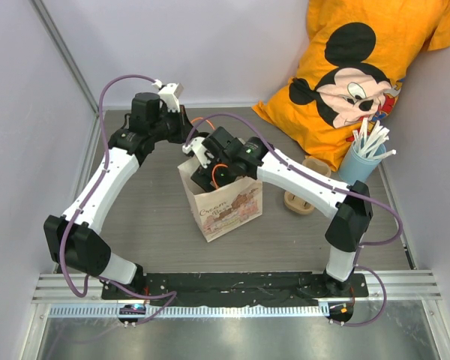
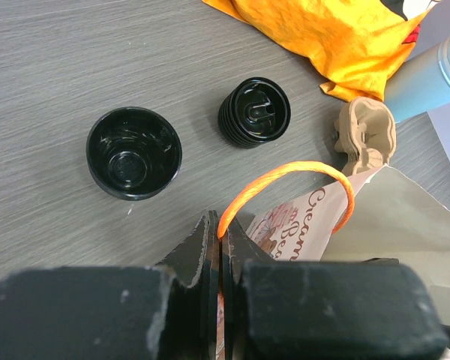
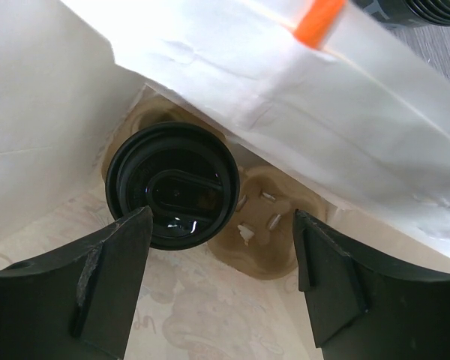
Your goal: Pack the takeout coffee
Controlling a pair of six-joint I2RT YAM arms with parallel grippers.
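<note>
**Top external view.** A brown paper bag [image 1: 229,206] is shown upright at the centre of the grey table [image 1: 150,217], with the ends of both arms at its open mouth. An orange Mickey Mouse shirt [image 1: 360,67] is seen at the upper right. A light blue cup of white straws [image 1: 362,163] is placed just below the shirt. A beige pulp cup carrier [image 1: 304,196] is seen on the table just right of the bag.

**Left wrist view.** The left gripper [image 2: 220,236] is seen at lower centre. Its fingers are pressed together on the orange handle [image 2: 285,174] of the bag, which loops up from between them. An open black cup [image 2: 133,152], lidless, is seen on the table at centre left. To its right, apart from it, a ribbed black round piece [image 2: 253,112] is shown with a lid face on top. Whether it is a lidded cup or a stack of lids cannot be told.

**Right wrist view.** The inside of the bag is seen from above. The takeout coffee [image 3: 172,195], a black cup with its black lid on, is seated upright at centre left. It is set in one well of a second pulp carrier [image 3: 266,236] on the bag floor. The right gripper [image 3: 221,225] is positioned above it. Its fingers [image 3: 97,285] are spread wider than the cup, at the lower corners of the frame, and nothing is gripped between them.
</note>
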